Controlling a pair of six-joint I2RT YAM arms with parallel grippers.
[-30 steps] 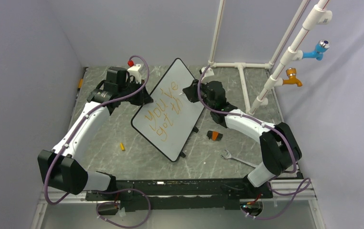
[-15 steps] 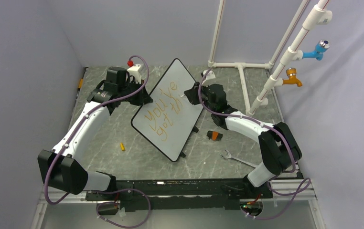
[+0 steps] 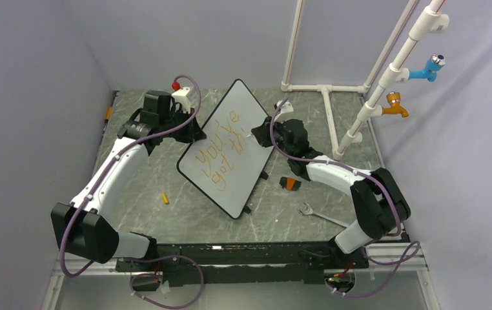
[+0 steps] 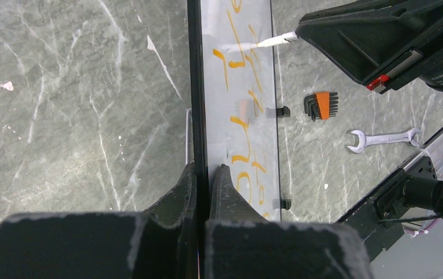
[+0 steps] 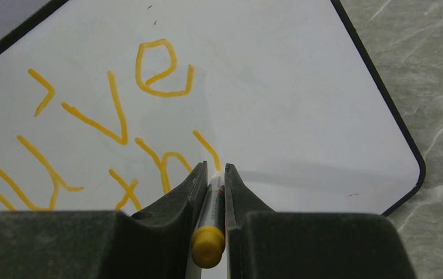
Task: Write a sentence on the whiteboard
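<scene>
The right pincer point(image 5: 214, 170) is closed on the marker point(image 5: 209, 235), its tip at the sentence point(image 5: 161, 163) on the whiteboard point(image 5: 300, 87). The left pincer point(image 4: 203, 172) clamps the whiteboard's edge, holding it tilted at mid-table point(image 3: 185, 213). Excess tip pressure can shift the whiteboard and distort the letters.

A whiteboard point(image 3: 237, 187) stands tilted across the table's point(image 3: 166, 168) middle, with the left gripper point(image 4: 206, 168) clamped on its edge and the right gripper point(image 5: 215, 167) holding a marker point(image 5: 209, 247) at its face. The near left is open apart from a small yellow piece point(image 3: 164, 198). Hex keys point(image 3: 288, 183) and a wrench point(image 3: 324, 217) lie near right. Pipes point(image 3: 308, 87) block the far right.
</scene>
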